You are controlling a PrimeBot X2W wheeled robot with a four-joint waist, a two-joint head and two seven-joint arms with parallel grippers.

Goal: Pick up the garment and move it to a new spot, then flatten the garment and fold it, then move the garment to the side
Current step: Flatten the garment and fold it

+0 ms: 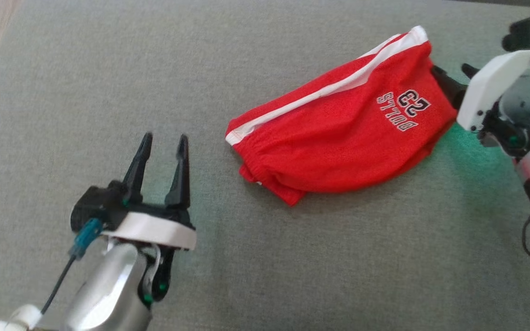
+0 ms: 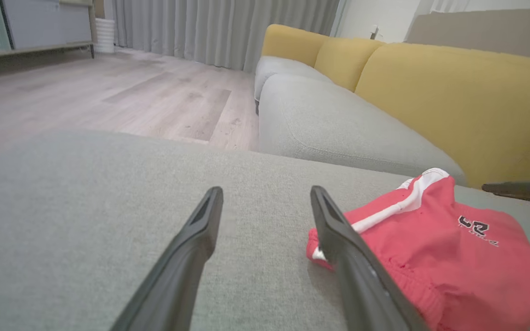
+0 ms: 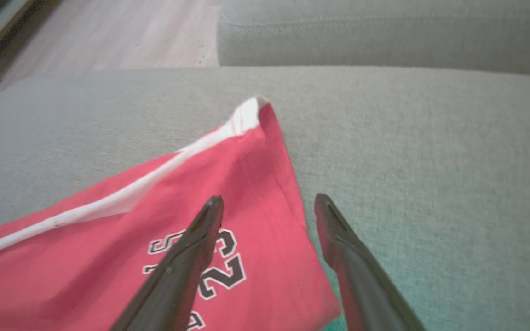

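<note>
Two grippers, both spread wide, both empty. Red mesh shorts with white side stripe and "BULLS 23" lettering point(image 1: 338, 133) lie on grey fabric cushion point(image 1: 292, 257), right of centre in head view. Left gripper point(image 1: 164, 138) hovers left of shorts' gathered elastic end, clear of cloth. Right gripper point(image 1: 450, 73) sits at shorts' opposite edge: one finger over red fabric, other over bare cushion.
</note>
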